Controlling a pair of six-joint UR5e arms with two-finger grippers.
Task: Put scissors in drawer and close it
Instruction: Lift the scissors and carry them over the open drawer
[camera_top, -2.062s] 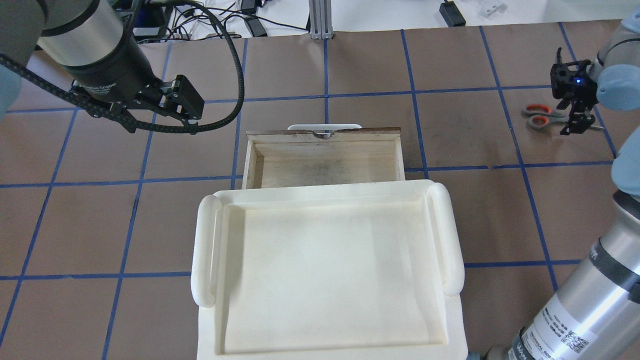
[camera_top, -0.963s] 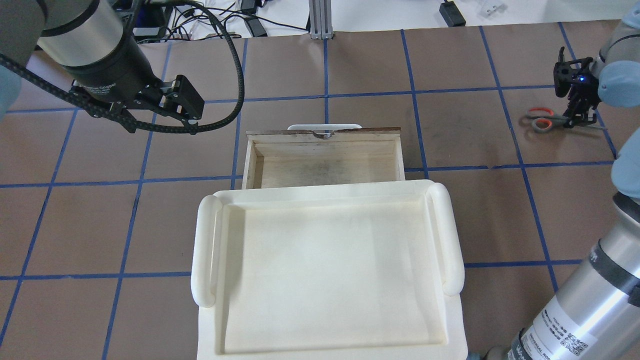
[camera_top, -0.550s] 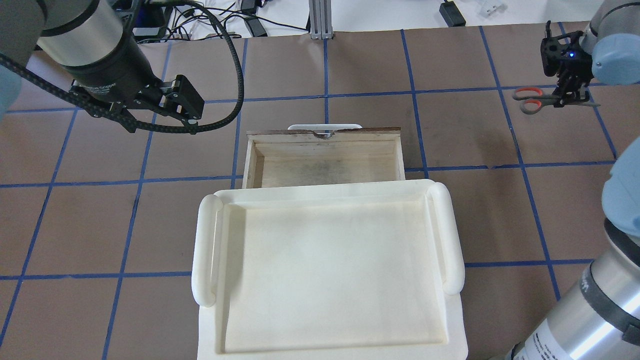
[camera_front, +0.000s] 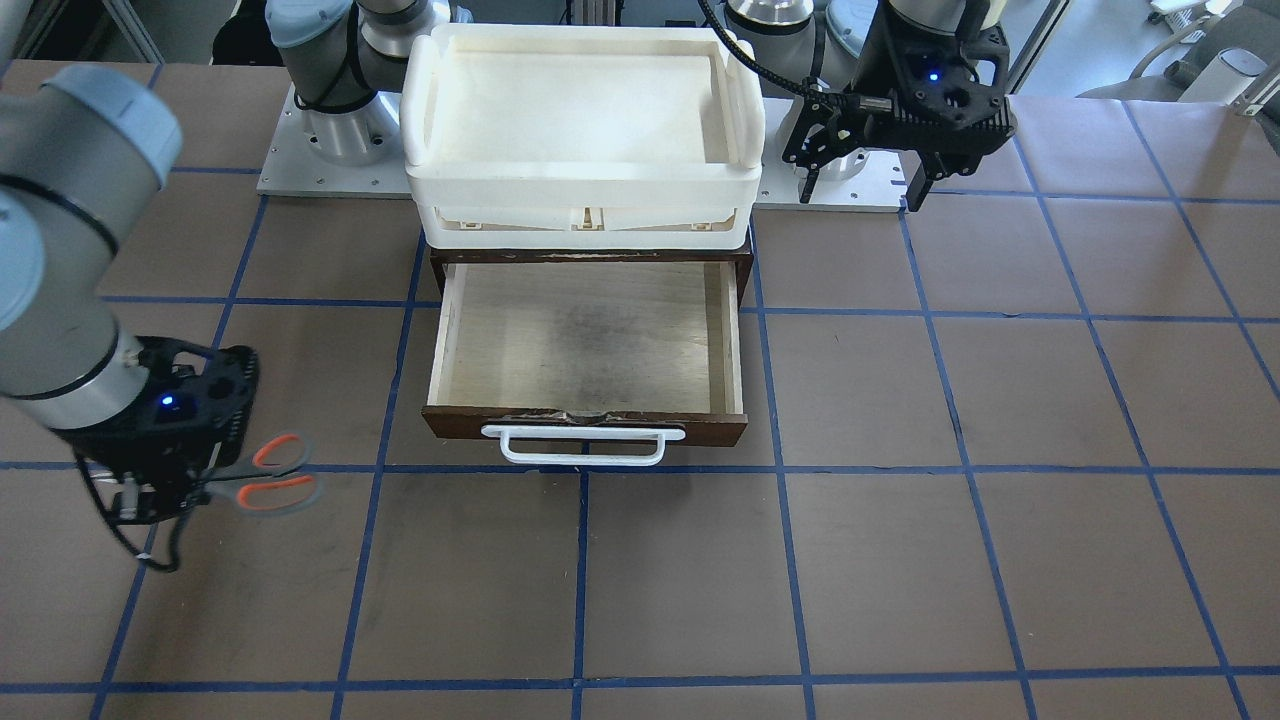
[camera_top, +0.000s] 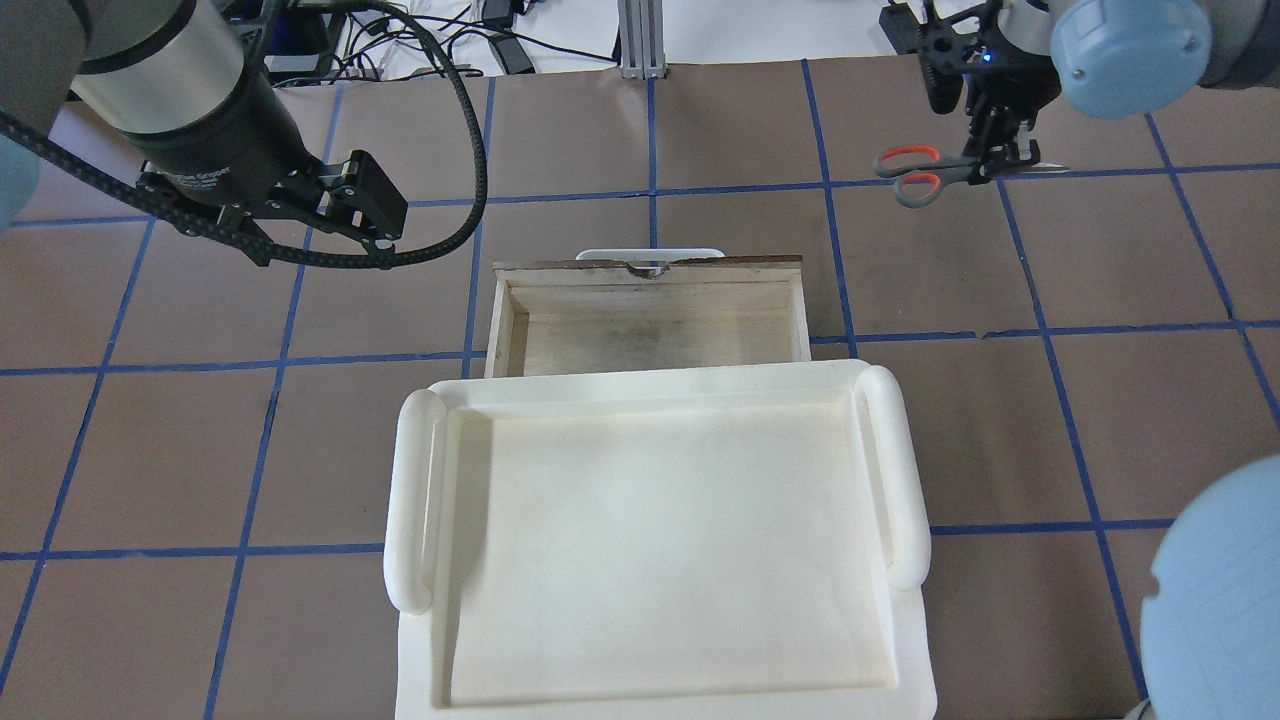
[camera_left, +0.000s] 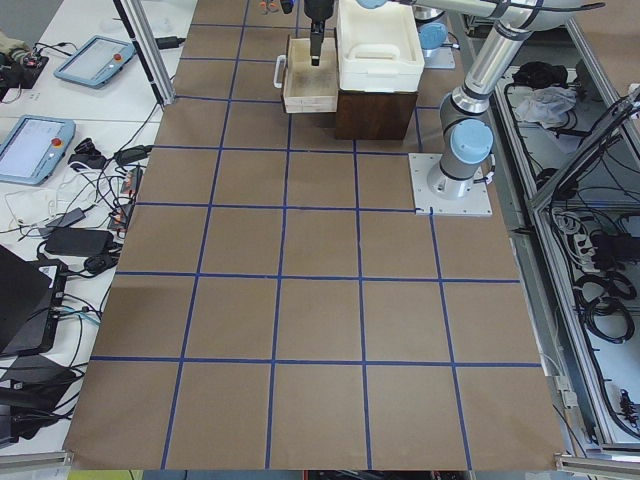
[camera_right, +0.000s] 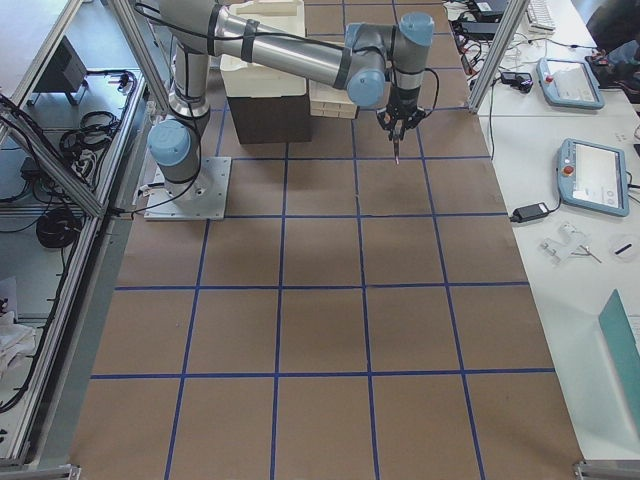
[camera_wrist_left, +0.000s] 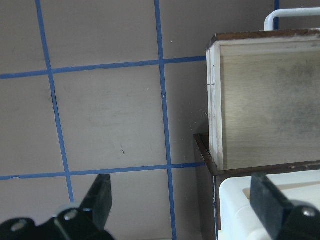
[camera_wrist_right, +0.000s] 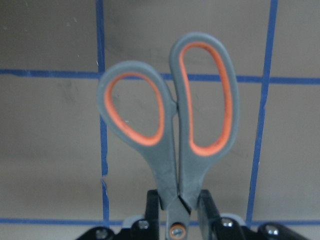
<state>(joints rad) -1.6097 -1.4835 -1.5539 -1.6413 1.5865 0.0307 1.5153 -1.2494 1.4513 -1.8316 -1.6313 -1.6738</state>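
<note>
The right hand (camera_top: 992, 160) is clenched on the scissors (camera_top: 920, 175) at the pivot, where blades meet handles, and holds them apparently clear of the surface (camera_top: 900, 280). The grey, orange-lined loops jut out one side of the hand, the dark blades out the other. They look light and rigid, smooth metal and plastic, so probably slippery and apt to swivel in a narrow pinch; the pivot seems the balanced place to grip. The open drawer (camera_top: 640, 345) lies well off on the loops' side of the hand. The left hand (camera_top: 372, 205) hangs released beyond it.
</note>
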